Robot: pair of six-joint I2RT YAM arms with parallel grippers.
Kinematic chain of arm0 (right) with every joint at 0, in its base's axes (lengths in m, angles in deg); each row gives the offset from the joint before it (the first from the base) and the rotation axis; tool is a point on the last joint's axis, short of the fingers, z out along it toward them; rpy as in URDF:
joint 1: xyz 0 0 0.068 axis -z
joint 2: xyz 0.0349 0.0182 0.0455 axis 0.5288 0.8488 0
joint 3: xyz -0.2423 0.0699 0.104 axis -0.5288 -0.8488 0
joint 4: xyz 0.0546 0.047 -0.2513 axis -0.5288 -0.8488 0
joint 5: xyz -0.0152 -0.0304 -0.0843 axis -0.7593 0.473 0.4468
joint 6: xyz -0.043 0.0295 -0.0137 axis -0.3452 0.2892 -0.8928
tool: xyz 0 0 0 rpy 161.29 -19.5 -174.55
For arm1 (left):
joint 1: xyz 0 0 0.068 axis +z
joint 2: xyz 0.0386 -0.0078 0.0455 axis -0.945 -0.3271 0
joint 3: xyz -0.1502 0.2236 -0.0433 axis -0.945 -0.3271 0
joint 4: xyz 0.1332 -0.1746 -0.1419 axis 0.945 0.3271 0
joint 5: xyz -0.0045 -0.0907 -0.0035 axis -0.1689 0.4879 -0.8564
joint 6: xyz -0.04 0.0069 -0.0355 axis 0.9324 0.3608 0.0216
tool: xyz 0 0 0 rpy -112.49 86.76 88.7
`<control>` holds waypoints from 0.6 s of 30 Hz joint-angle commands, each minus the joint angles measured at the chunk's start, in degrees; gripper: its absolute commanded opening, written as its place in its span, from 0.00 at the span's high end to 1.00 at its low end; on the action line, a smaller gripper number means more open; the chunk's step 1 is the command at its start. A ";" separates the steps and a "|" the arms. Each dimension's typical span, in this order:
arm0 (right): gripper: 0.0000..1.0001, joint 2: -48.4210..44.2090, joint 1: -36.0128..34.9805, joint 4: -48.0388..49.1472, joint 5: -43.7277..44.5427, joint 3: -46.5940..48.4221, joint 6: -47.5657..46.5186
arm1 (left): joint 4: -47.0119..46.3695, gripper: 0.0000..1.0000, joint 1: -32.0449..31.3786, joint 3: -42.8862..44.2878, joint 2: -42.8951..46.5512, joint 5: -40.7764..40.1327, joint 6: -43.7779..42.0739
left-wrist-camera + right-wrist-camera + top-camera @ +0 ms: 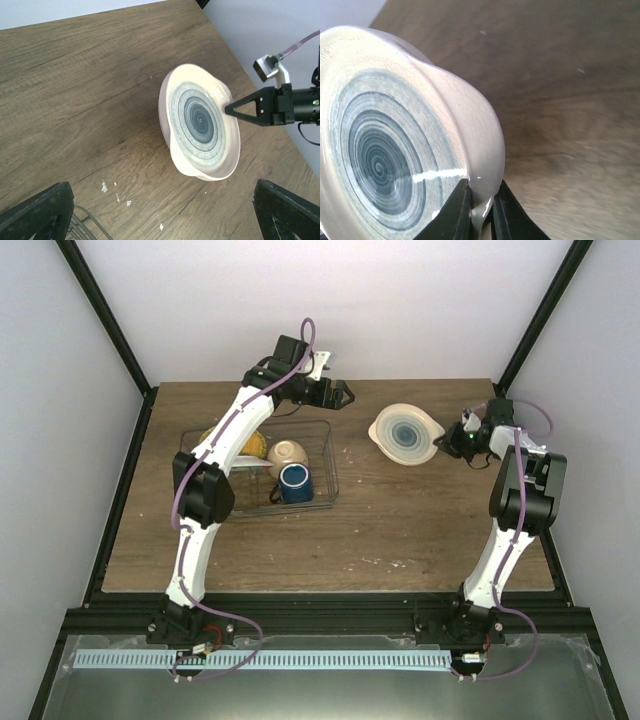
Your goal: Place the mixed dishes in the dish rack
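My right gripper (447, 443) is shut on the rim of a pale whitish plate (405, 433) with a blue-grey spiral and holds it tilted on the right half of the table. The pinch shows in the right wrist view (481, 210), with the plate (395, 150) at left. My left gripper (343, 396) is open and empty behind the dish rack (328, 465), facing the plate (200, 125). The rack holds a small cream bowl (287, 453), a dark blue mug (295, 483) and a yellow plate (252, 445), partly hidden by the left arm. The red plate is out of view.
The rack's wire corner (82, 225) shows at the bottom left of the left wrist view. Small white crumbs (105, 187) lie on the wooden table (400, 530). Black frame posts stand at the back corners.
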 commanded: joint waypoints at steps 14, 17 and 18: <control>0.99 -6.65 -9.39 4.78 -8.81 8.20 2.67 | -2.89 0.00 -0.72 -1.48 -1.62 1.36 -0.60; 0.99 -7.88 -9.75 6.52 -9.80 7.31 3.80 | -2.88 0.00 -0.88 -2.22 -1.86 0.72 -1.30; 0.99 -8.18 -9.88 6.87 -10.20 7.25 4.04 | -2.71 0.00 -0.89 -2.39 -2.01 0.68 -1.43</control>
